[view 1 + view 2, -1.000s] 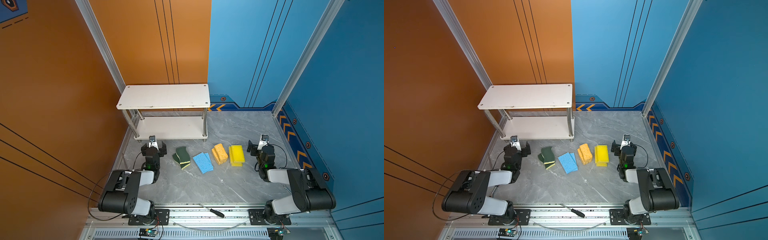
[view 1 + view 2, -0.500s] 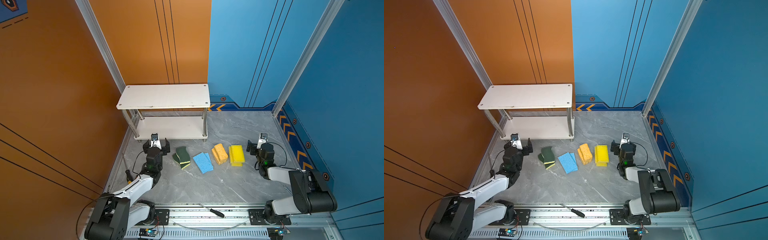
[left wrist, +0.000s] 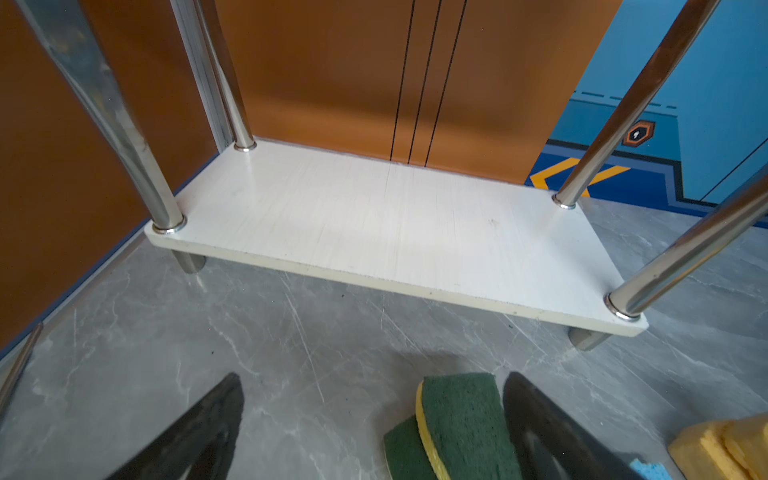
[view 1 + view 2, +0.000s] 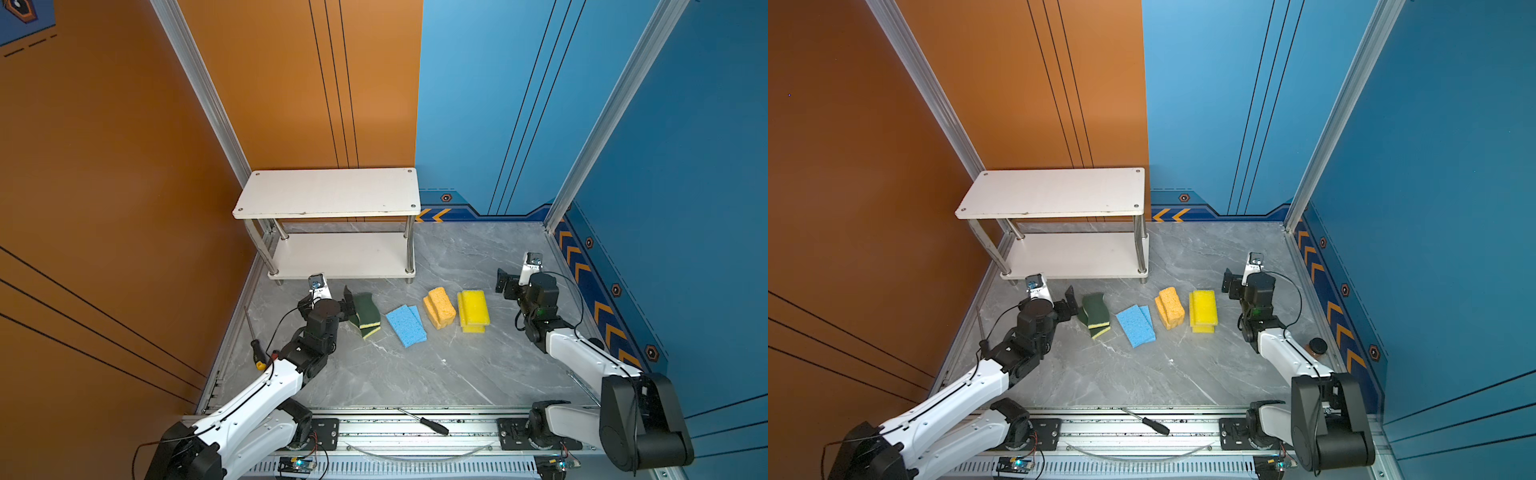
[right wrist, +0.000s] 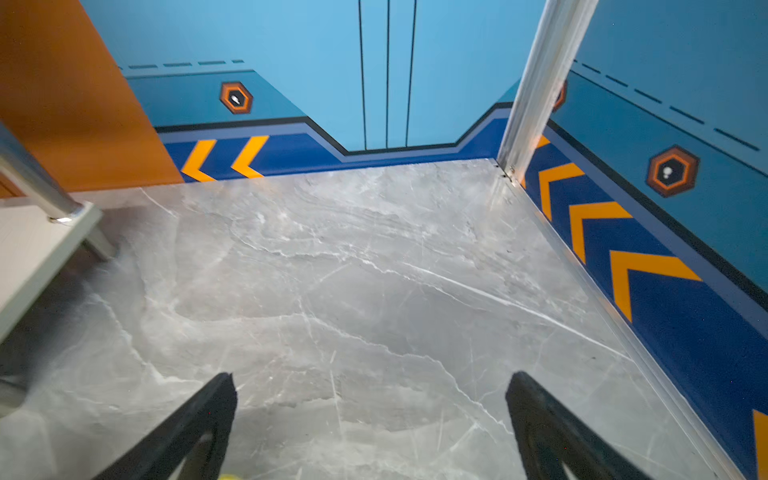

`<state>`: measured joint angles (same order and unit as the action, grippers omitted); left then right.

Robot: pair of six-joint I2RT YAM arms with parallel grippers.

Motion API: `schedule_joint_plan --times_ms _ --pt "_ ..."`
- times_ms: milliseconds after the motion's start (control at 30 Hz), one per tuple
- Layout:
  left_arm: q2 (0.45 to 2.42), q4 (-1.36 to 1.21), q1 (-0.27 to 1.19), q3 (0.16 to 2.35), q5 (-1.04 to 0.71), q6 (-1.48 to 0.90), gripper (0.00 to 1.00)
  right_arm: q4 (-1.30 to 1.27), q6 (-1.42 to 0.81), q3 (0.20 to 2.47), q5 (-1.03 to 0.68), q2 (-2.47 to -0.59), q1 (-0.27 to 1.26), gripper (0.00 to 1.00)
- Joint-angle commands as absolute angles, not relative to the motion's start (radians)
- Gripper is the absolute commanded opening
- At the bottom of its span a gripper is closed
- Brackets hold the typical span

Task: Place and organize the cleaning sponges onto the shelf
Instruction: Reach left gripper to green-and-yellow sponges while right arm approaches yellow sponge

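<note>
Held up beside the green sponges (image 3: 457, 419) with jaws wide apart, the left hand (image 3: 372, 386) appears set for a first pickup. The right hand (image 5: 370, 378) hangs with jaws apart, empty. All sponges (image 4: 406, 325) lie colour-sorted on the desk (image 4: 415, 374), in front of the bare shelf (image 4: 328, 193).

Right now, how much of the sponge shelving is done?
Done: nothing; both boards of the shelf are bare. In hand: nothing gripped; the left pincer is open at the green sponges, the right pincer open over bare floor. Left: green sponges, blue sponges, orange sponges and yellow sponges, all on the floor.
</note>
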<state>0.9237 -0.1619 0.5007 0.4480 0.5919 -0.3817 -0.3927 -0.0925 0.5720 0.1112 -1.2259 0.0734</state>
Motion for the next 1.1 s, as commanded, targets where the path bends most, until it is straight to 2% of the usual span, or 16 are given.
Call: schedule_joint_plan --times_ms 0,167,367,767,1067 --pt "0.929 -0.031 0.529 0.476 0.626 -0.517 0.97 -0.1 -0.158 0.672 -0.011 -1.197 0.08 1.0" --pt "1.008 -0.019 0.615 0.482 0.672 -0.613 0.97 0.152 -0.161 0.812 -0.183 -1.227 0.092 1.0" --pt "1.149 -0.018 0.689 0.561 0.64 -0.636 0.98 0.252 -0.192 0.89 -0.44 -1.277 0.111 1.0" --pt "1.298 0.079 0.738 0.651 0.633 -0.804 0.98 0.353 -0.169 0.968 -0.577 -1.314 0.227 1.0" --pt "1.364 0.179 0.785 0.679 0.702 -0.951 0.98 0.307 -0.188 0.972 -0.518 -1.324 0.276 1.0"
